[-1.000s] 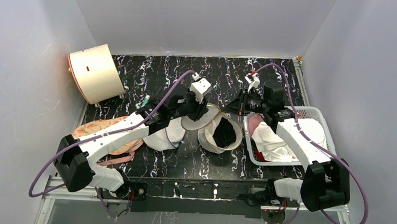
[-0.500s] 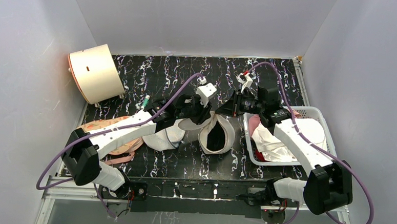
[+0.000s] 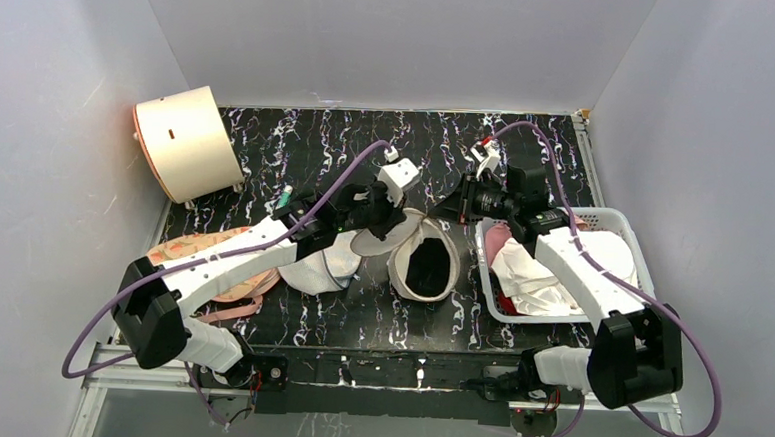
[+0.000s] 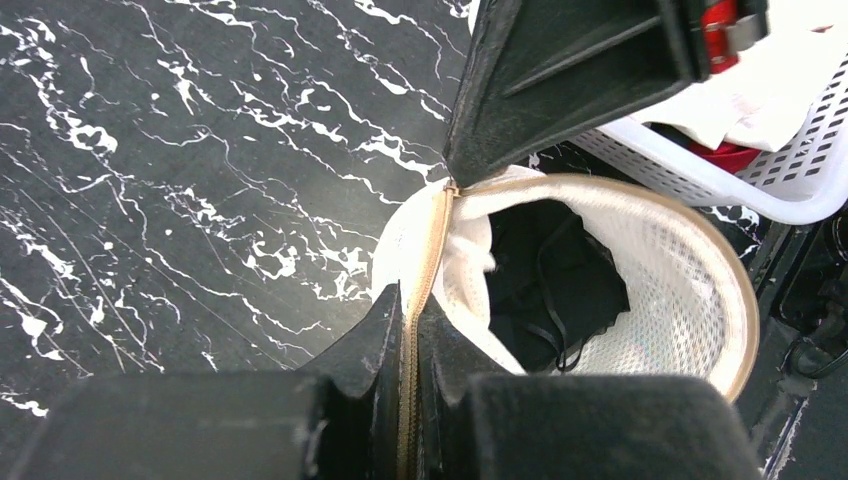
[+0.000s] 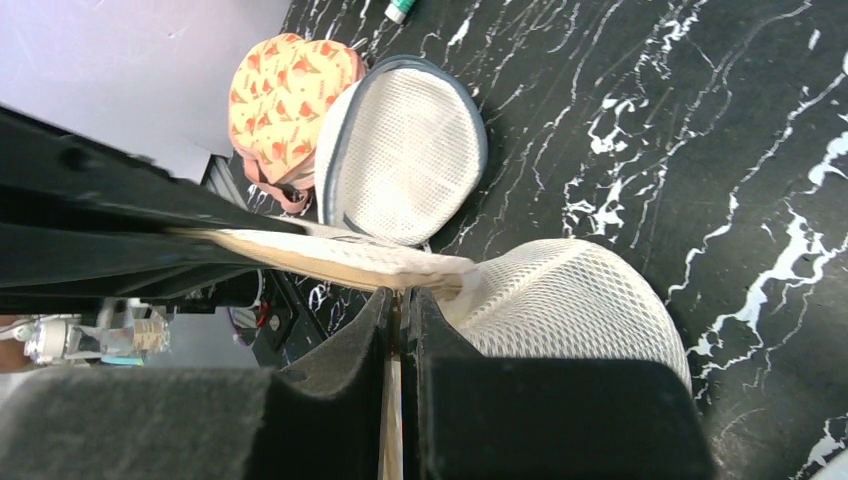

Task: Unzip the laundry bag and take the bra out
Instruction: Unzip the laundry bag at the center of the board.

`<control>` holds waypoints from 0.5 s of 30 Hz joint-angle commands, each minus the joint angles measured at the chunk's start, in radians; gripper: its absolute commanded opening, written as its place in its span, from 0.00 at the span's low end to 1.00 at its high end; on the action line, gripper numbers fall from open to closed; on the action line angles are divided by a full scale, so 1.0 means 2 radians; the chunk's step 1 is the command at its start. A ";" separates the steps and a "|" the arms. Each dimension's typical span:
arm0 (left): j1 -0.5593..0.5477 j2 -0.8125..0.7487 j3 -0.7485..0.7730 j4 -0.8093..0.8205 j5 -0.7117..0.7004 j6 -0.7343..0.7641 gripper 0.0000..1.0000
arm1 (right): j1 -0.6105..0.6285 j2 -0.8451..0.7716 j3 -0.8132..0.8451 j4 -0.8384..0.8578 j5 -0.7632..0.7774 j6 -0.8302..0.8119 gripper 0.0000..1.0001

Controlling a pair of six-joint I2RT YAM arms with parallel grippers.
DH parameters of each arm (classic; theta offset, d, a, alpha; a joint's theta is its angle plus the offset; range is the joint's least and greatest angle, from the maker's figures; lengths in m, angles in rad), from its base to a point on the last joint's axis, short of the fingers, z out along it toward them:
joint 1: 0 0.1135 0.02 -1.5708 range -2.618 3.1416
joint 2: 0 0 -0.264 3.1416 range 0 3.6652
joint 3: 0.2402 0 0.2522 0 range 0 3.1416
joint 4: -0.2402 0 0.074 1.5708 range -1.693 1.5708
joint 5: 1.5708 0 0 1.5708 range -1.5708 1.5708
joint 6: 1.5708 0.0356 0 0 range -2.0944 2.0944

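The cream mesh laundry bag (image 3: 423,270) lies at the table's middle with its mouth open; its flat lid (image 3: 377,240) hangs off to the left. Inside, the bra (image 4: 545,285) shows black fabric and thin straps with a white part beside them. My left gripper (image 3: 394,217) is shut on the bag's tan zipper edge (image 4: 412,300). My right gripper (image 3: 457,209) is shut on the zipper tape right beside it. The bag's mesh wall (image 5: 585,300) bulges beside the right fingers.
A white basket (image 3: 635,236) of clothes stands right of the bag. A white dome mesh bag (image 3: 319,267) and a peach printed bra (image 3: 201,259) lie to the left. A beige drum (image 3: 182,143) stands at the back left. A green-capped pen (image 3: 284,197) lies behind the left arm.
Both grippers shifted slightly with the bag's rim between them. The bag's mouth has pulled narrower and longer, and the lid flap has slid left under the left gripper.
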 commanded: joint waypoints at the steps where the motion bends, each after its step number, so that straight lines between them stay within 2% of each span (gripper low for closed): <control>1: 0.002 -0.040 0.003 0.011 -0.018 0.010 0.00 | -0.022 0.022 0.015 0.025 0.001 -0.017 0.00; 7: 0.002 -0.047 0.002 0.011 -0.024 0.014 0.00 | -0.026 0.052 0.018 0.013 -0.010 -0.032 0.00; 11: 0.002 -0.047 0.002 0.010 -0.025 0.012 0.00 | -0.026 0.056 0.024 -0.001 -0.009 -0.032 0.11; 15: 0.002 -0.041 0.004 0.009 -0.041 0.004 0.00 | -0.026 0.047 0.046 -0.045 0.022 -0.044 0.26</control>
